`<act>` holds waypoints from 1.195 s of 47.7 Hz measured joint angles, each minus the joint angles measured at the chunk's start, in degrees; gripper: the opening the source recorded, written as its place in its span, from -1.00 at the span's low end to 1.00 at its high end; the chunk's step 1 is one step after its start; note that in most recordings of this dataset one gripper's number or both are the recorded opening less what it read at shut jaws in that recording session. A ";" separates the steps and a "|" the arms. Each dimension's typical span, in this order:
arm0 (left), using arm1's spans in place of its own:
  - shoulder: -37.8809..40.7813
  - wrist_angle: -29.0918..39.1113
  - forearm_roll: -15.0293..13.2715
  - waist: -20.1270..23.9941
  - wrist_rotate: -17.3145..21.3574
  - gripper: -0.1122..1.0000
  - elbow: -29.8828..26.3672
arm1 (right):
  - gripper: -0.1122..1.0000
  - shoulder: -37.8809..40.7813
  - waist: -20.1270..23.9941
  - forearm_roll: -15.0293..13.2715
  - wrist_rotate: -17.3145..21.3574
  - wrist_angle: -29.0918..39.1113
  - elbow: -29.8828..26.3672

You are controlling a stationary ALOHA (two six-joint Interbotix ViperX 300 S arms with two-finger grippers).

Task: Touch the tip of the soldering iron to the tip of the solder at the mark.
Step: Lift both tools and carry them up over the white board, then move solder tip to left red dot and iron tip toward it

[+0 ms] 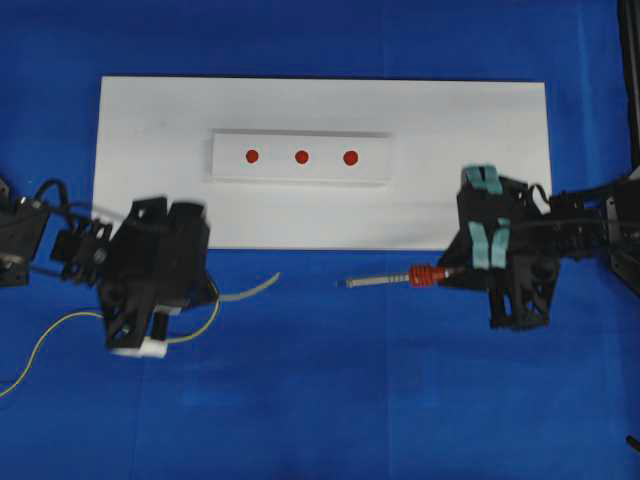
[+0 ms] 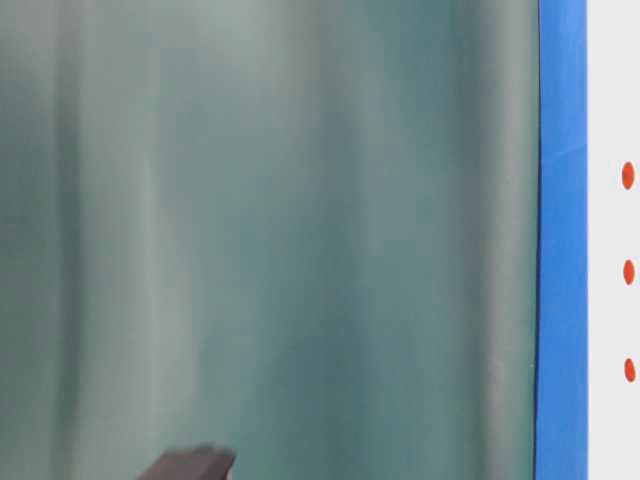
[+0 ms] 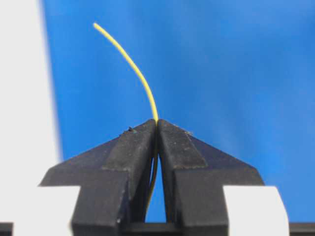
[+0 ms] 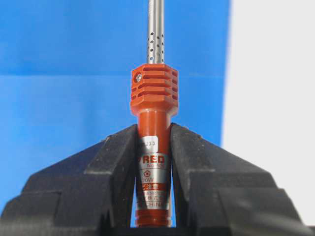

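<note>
My left gripper (image 3: 157,122) is shut on the solder (image 3: 133,64), a thin yellow wire that curves up and left from the jaws to a free tip. In the overhead view the left gripper (image 1: 212,296) hovers over blue cloth below the white board, the solder (image 1: 255,287) poking right. My right gripper (image 4: 154,127) is shut on the soldering iron (image 4: 154,91), clamping its red-and-silver handle just behind the ribbed orange collar. From above, the right gripper (image 1: 452,272) holds the soldering iron (image 1: 380,281) pointing left, a gap from the solder's tip. Three red marks (image 1: 301,157) sit on a raised white strip.
The white board (image 1: 150,120) lies on blue cloth (image 1: 350,400). Loose solder loops (image 1: 45,345) trail off to the left below my left arm. The table-level view is mostly filled by a blurred green-grey surface (image 2: 280,240), with red marks (image 2: 629,271) at its right edge.
</note>
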 measured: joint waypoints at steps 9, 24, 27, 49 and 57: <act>0.79 2.37 0.18 7.56 4.57 -0.77 -1.76 | -0.69 0.35 -7.56 -3.52 0.26 0.97 -1.05; 2.02 2.46 0.18 17.14 11.07 -0.77 -2.99 | -0.69 3.52 -16.08 -8.53 0.26 2.20 -3.69; 2.11 2.46 0.18 18.02 11.87 -0.77 -3.16 | -0.69 4.13 -16.79 -9.14 0.26 3.08 -4.31; 2.55 2.55 0.18 19.07 12.22 -0.77 -3.43 | -0.69 5.63 -17.31 -9.84 0.26 4.22 -5.63; 2.37 3.34 0.26 18.98 11.60 -0.77 -2.90 | -0.69 5.63 -17.31 -9.93 0.26 4.13 -5.71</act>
